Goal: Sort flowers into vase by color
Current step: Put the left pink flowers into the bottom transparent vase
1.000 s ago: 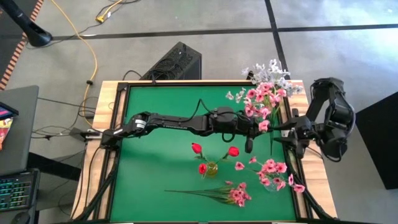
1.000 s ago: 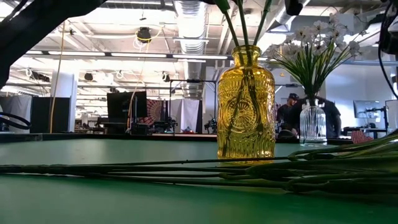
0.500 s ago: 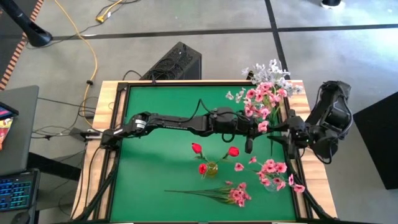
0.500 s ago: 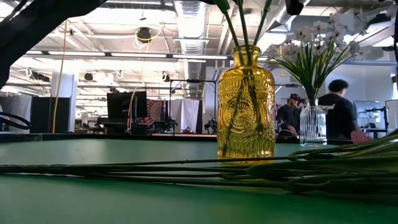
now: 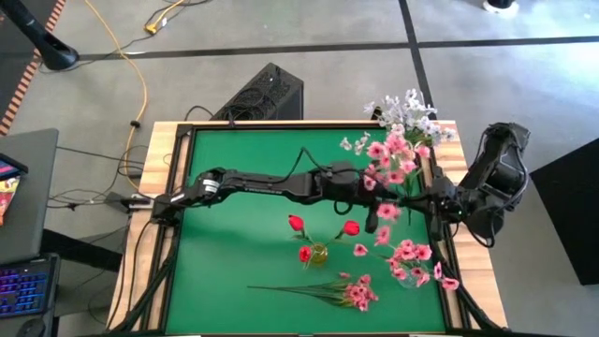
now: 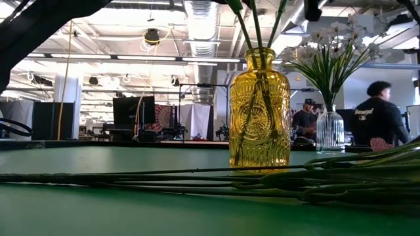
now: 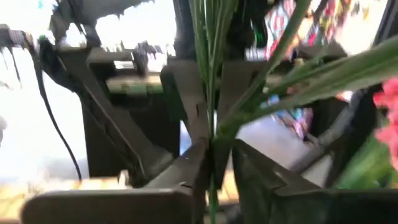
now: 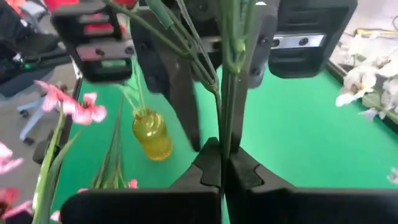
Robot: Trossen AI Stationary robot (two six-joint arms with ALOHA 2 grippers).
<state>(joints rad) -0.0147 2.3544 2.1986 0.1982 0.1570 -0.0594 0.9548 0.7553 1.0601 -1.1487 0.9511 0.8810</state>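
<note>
1. Your left hand and right hand meet over the right half of the green surface, both on the stems of one pink spray held in the air.
2. The right hand is closed tight on the green stems, as its wrist view shows; the left hand's fingers stand a little apart with the stems running between them.
3. Around the handover: a yellow vase with three red buds stands near the middle, a vase of pink flowers sits near the right edge, and white sprays stand at the far right corner.
4. Another pink bunch lies flat on the surface near its front edge, stems pointing left; from the low camera those stems cross the foreground before the yellow vase.
5. The clear vase under the white sprays shows only at table height; from above, blossoms cover it.
6. A person in dark clothing stands in the room beyond the surface.
7. The left wrist view is blurred, and the held blossoms are cut off at its edge.
</note>
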